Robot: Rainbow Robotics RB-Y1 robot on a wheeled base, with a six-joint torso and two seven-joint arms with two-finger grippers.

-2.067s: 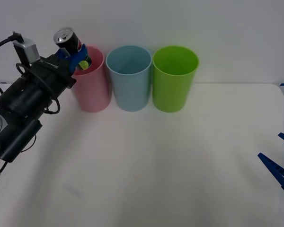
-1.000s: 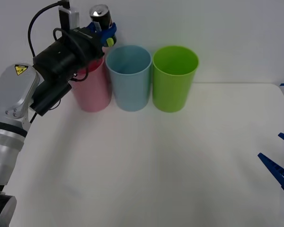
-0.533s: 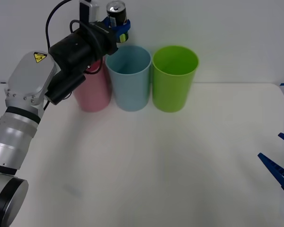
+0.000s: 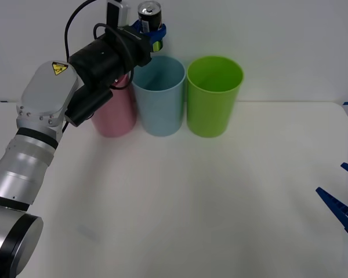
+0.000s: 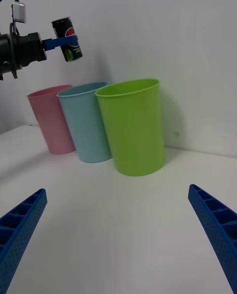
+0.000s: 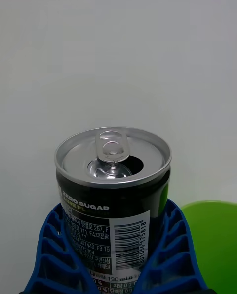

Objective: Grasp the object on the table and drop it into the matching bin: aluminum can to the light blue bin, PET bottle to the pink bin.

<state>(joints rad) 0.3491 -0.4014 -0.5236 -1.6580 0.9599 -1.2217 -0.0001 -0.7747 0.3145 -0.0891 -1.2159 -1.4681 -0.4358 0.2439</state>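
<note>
At upper left, our left gripper (image 4: 152,32) clamps the can (image 4: 149,16) upright above the light blue bin (image 4: 158,95) (its matching one), likely for dropping; our right gripper (image 4: 343,200) waits open, lower right.

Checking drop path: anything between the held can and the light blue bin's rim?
Nothing. In the right wrist view, bare wall separates the aluminum can, held in the left gripper, from the light blue bin.

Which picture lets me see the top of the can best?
The left wrist view: the aluminum can sits close up in the left claw, pull tab plain. The front view shows it small above the light blue bin; the right wrist view shows its side, far off.
</note>
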